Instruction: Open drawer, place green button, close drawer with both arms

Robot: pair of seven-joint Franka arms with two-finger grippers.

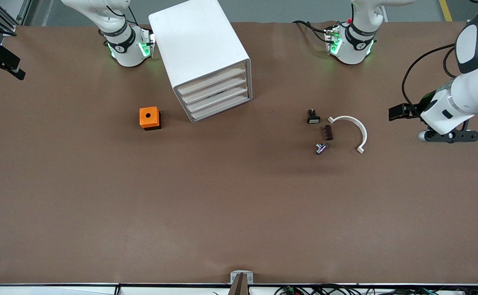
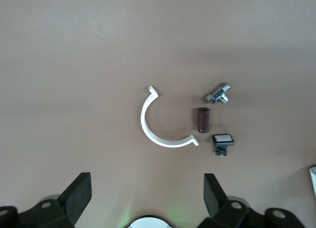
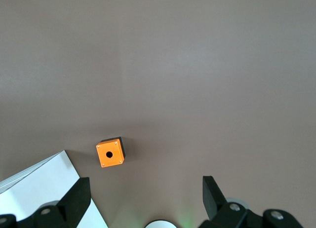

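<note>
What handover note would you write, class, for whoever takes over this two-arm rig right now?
Left claw: open, empty, up over the left arm's end of the table.
Right claw: open, empty, up over the right arm's end.
Lowest drawer: shut, like the three above it in the cabinet.
Button: out of sight, most likely in the shut drawer.
Done: most likely all the drawer work.
Left: most likely just the left arm's return to rest.

Brown table [image 1: 239, 213] carries cabinet [image 1: 200, 49], orange cube [image 1: 149, 117], small parts [image 1: 325, 133].
</note>
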